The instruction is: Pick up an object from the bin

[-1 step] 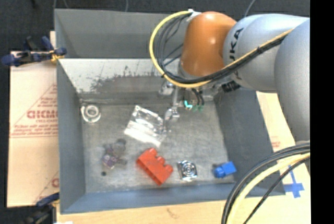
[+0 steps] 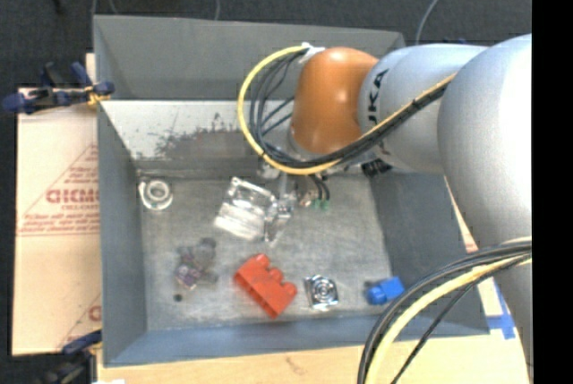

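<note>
My gripper (image 2: 279,205) hangs below the arm's orange cover, near the middle of the bin. It is right against the right-hand edge of a clear plastic piece (image 2: 240,209) that lies on the bin floor; whether it grips that piece I cannot tell. A small green bit (image 2: 321,204) lies just to the gripper's right. Below the gripper, toward the front wall, lies a red toothed block (image 2: 265,285).
A shiny metal round piece (image 2: 320,291) and a small blue piece (image 2: 383,291) lie along the front right. A clear ring (image 2: 155,193) sits at the left wall, and a greyish-purple cluster (image 2: 192,266) lies front left. The arm covers the bin's right back part.
</note>
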`<state>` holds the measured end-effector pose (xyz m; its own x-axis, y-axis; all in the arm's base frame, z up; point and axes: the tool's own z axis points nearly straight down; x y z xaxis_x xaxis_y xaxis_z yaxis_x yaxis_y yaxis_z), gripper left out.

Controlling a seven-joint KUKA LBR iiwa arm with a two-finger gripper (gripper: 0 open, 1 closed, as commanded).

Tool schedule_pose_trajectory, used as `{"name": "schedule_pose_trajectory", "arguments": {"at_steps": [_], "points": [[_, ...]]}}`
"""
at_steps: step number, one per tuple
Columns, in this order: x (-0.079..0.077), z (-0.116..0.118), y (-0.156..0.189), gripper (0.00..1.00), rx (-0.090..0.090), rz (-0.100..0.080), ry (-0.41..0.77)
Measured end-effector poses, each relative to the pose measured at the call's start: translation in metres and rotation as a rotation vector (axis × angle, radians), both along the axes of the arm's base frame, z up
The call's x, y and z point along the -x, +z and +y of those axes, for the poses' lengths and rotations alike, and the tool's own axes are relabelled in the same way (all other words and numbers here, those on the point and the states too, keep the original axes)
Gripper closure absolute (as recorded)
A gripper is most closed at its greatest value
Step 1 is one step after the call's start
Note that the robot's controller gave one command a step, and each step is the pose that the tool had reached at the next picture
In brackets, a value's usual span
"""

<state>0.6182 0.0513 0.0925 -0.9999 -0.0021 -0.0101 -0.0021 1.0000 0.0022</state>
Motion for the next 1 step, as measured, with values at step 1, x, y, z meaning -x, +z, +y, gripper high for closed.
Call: {"name": "schedule_pose_trajectory", "arguments": {"at_steps": [1], "points": [[0.0009,-0.0005,-0.0021,1.0,0.0,0.004,-0.001]]}}
